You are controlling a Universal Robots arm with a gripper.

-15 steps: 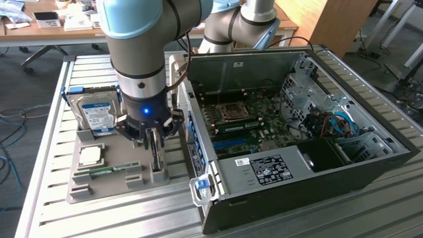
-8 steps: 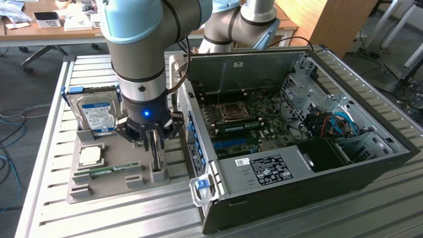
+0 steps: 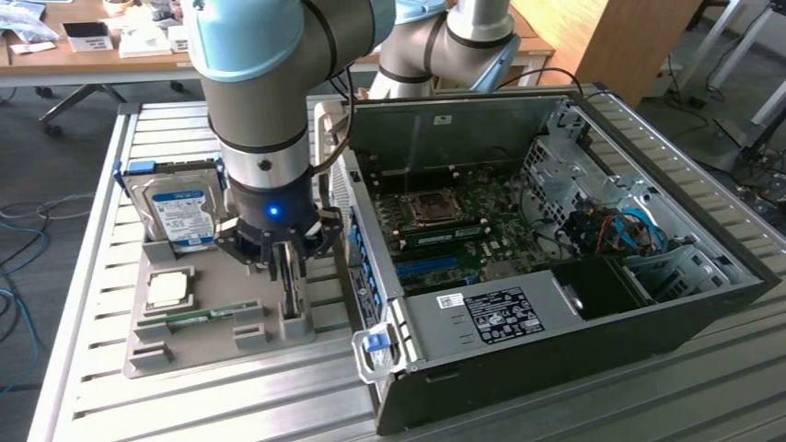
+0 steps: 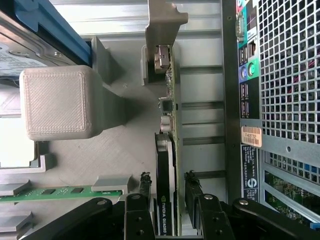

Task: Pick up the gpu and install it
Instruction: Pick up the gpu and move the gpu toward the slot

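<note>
The gpu [image 3: 293, 293] stands on its edge in a slot of the grey holder tray [image 3: 202, 354], beside the open computer case [image 3: 590, 304]. In the wrist view the gpu [image 4: 166, 160] appears edge-on: a dark face, a green board and a silver end bracket [image 4: 162, 30]. My gripper [image 3: 285, 262] hangs right over it, lowered around its upper edge. The gripper [image 4: 168, 181] is open. One black finger [image 4: 145, 187] stands on each side of the card, with a small gap on both sides. Nothing is held.
On the tray are also a hard drive [image 3: 182, 212] with a blue-white label, a square processor [image 3: 168, 290] and a green memory stick [image 3: 202, 318]. The case's perforated rear wall [image 4: 285, 75] stands close beside the card. The motherboard [image 3: 455, 221] lies exposed inside the case.
</note>
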